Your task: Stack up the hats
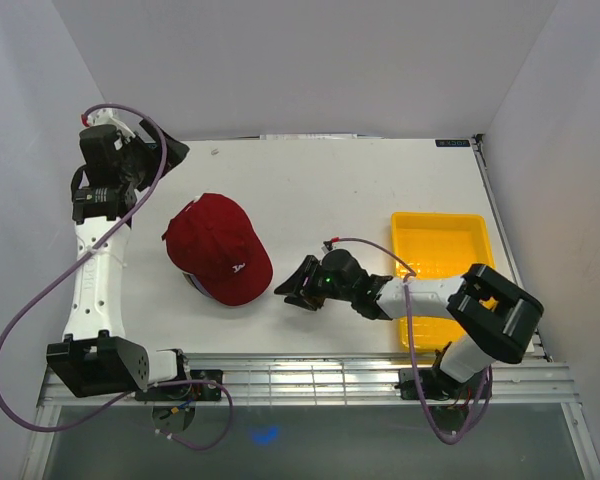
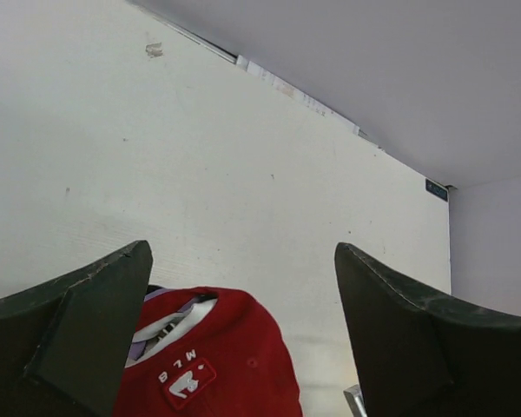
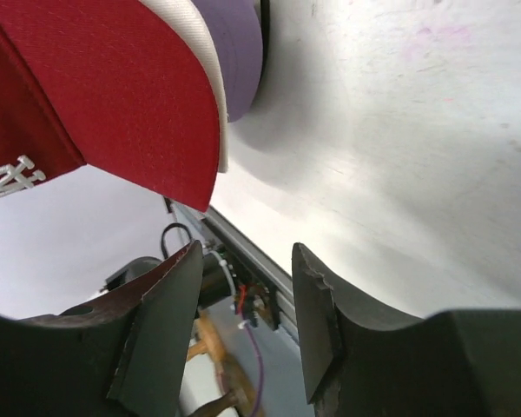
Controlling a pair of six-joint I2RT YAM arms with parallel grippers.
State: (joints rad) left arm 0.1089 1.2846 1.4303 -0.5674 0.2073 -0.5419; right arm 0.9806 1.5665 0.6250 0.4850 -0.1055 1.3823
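In the top view, one stack of hats (image 1: pixel 218 250) sits on the tabletop (image 1: pixel 360 190), left of centre. The dark red hat (image 1: pixel 225 240) is on top, its white-logo front pointing to 5 o'clock, and it covers nearly all of the hats beneath. One yellow tray (image 1: pixel 440 262) lies at 3 o'clock from the stack, well apart from it. The left gripper (image 1: pixel 170 152) hovers at 11 o'clock from the stack. The right gripper (image 1: pixel 295 285) is low at 4 o'clock, just beside the red brim.

In the left wrist view, the two fingers (image 2: pixel 78 330) are spread wide with nothing between them. The red crown fills the bottom edge, with slivers of white and lavender showing at its rear opening.

In the right wrist view, three brims are nested at 11 o'clock: red outermost, then the white hat (image 3: pixel 194 39), then the lavender hat (image 3: pixel 236 48). The two fingers (image 3: pixel 326 321) stand parted and empty.
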